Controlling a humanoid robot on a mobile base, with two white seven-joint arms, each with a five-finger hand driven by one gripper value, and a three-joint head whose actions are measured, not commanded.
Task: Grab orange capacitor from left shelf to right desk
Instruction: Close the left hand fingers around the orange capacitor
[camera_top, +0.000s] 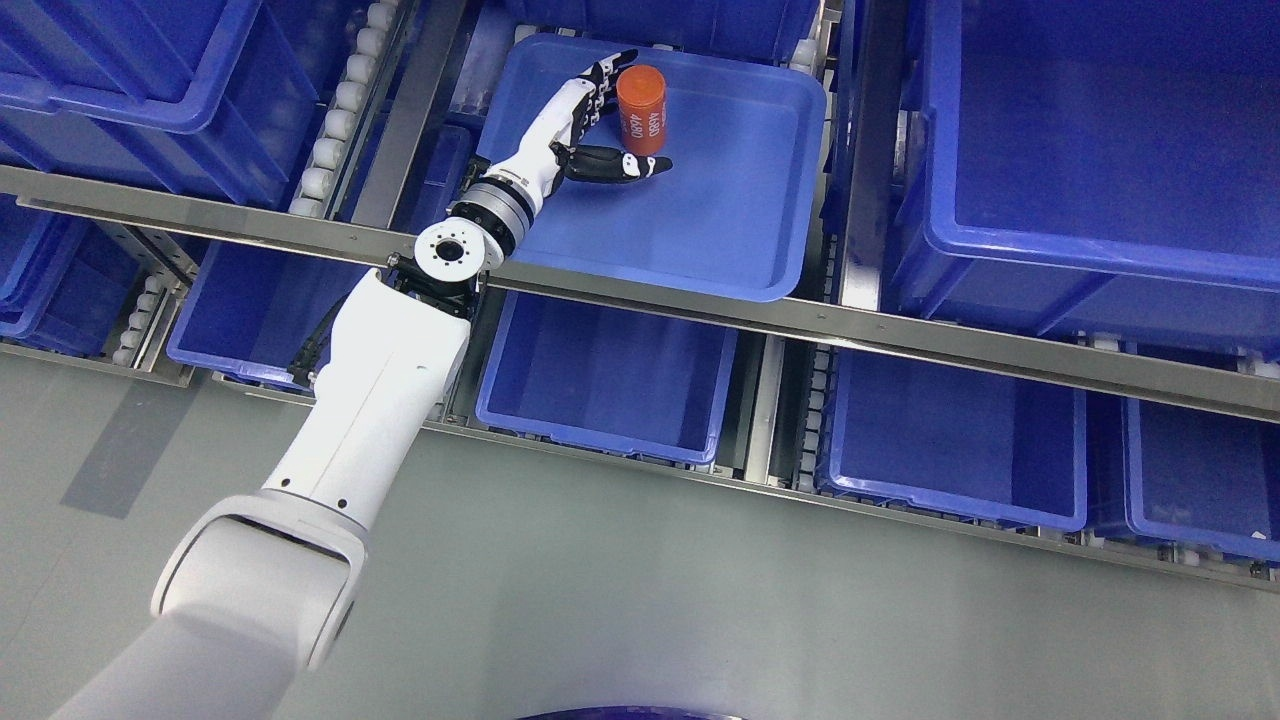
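Note:
An orange cylindrical capacitor (641, 108) with white print stands upright in a shallow blue tray (720, 230) on the shelf's upper level. My left hand (622, 118) reaches into the tray from the lower left. Its fingers (608, 80) are spread along the capacitor's left side and its thumb (625, 165) lies just below the capacitor. The hand is open around the capacitor and does not grip it. The right arm is out of view.
Deep blue bins fill the shelf: upper left (140, 90), right (1100, 150), and several on the lower level (610, 380). A metal rail (900, 335) crosses the shelf front under my forearm. Roller tracks (340, 110) run between bins. Grey floor (700, 600) lies below.

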